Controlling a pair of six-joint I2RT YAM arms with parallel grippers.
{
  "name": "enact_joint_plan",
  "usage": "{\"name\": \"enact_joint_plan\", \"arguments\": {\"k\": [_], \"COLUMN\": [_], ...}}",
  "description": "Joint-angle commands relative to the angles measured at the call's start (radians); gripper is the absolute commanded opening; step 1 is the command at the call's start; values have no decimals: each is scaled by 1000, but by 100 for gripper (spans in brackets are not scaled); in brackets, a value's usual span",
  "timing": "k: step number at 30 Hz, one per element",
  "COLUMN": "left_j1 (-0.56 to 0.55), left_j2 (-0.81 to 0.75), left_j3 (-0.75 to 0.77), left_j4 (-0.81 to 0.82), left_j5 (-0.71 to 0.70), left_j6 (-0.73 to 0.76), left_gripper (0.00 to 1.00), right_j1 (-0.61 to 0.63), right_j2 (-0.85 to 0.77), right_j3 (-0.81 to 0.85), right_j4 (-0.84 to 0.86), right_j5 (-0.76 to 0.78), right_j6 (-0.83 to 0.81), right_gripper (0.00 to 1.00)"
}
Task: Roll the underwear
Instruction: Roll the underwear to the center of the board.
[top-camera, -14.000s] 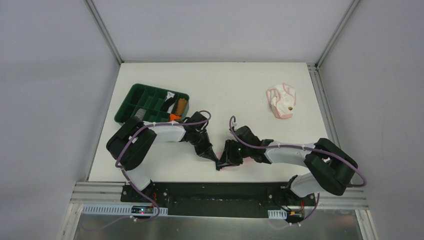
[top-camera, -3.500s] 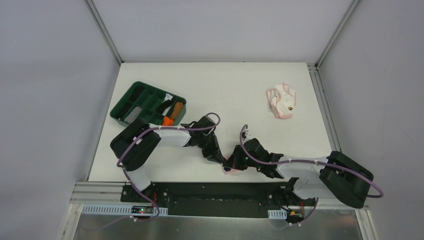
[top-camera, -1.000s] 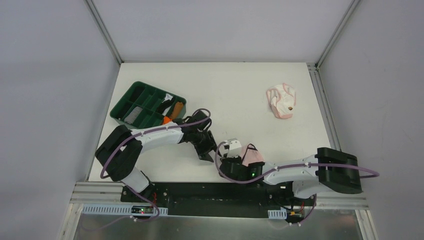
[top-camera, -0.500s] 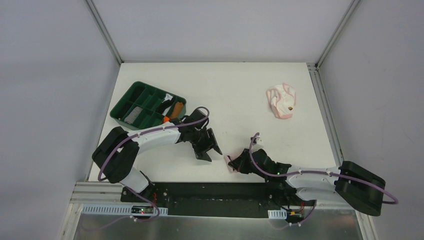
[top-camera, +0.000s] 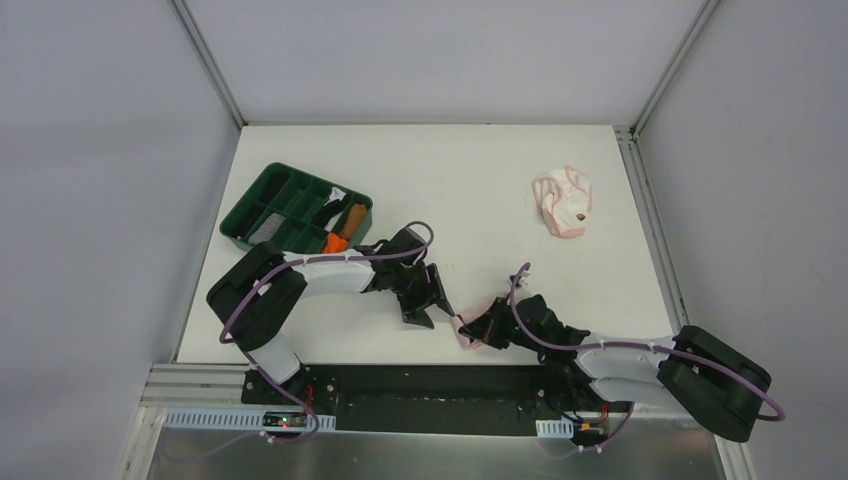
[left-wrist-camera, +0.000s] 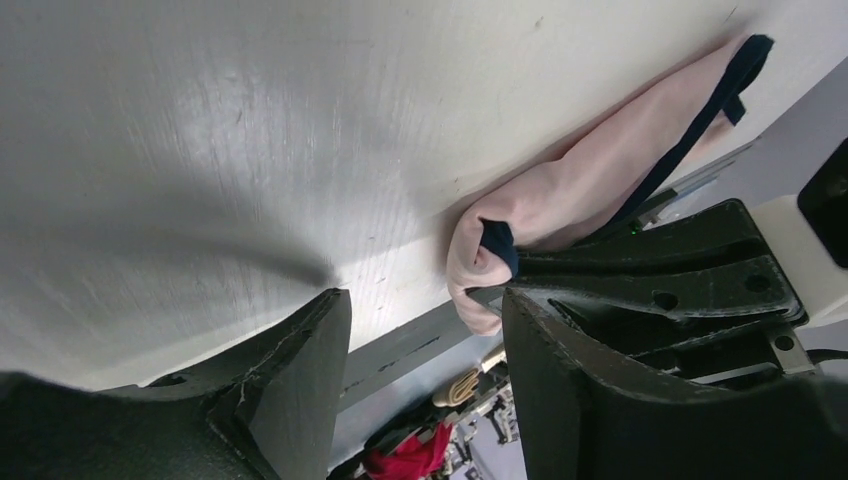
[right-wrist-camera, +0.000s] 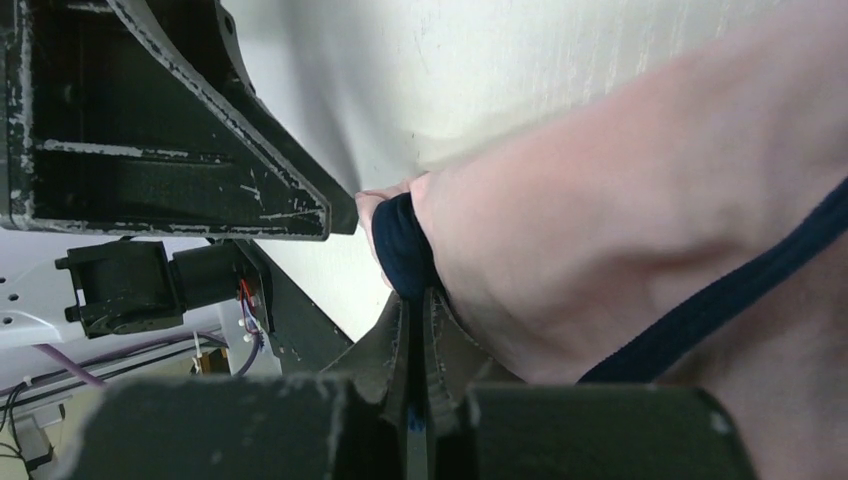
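Rolling step: the right pincer (right-wrist-camera: 415, 305) was clamped on the navy-edged pink underwear (left-wrist-camera: 590, 185) at the near edge of the tabletop (top-camera: 450, 180). The left pincer (left-wrist-camera: 420, 315) hovered beside it, jaws apart. The next move probably called for tightening the roll.

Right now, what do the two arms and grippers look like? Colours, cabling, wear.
Both arms match: the left arm and right arm have white links between bulky black joint housings, with a purple cable looping along each. The left gripper and right gripper are black, with flat wedge-shaped fingers; their edges are scuffed pale. No markings are readable.
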Motion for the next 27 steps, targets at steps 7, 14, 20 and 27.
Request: {"name": "enact_joint_plan", "arguments": {"k": [7,14,20,27], "left_j1": [-54,-63,-64,-63], "left_j2": [42,90,138,155], "left_j3": [-26,-21,-5,38], "left_j4": [183,203,196,97], "left_j5": [-32,-37,-46,-68], "left_j6": [-106,-131,-127,-103], "left_gripper": [49,39,21,0], "right_j1": [-12,-19,-21,-19], "right_j2": [47,52,46,-111], "right_j3": [-9,-9,-8,100], "right_j4": [36,43,40,-265], "right_j5": [-52,-61,-79,-68], "right_j6": [8,11,9,-53], "right_gripper": [0,0,0,35]}}
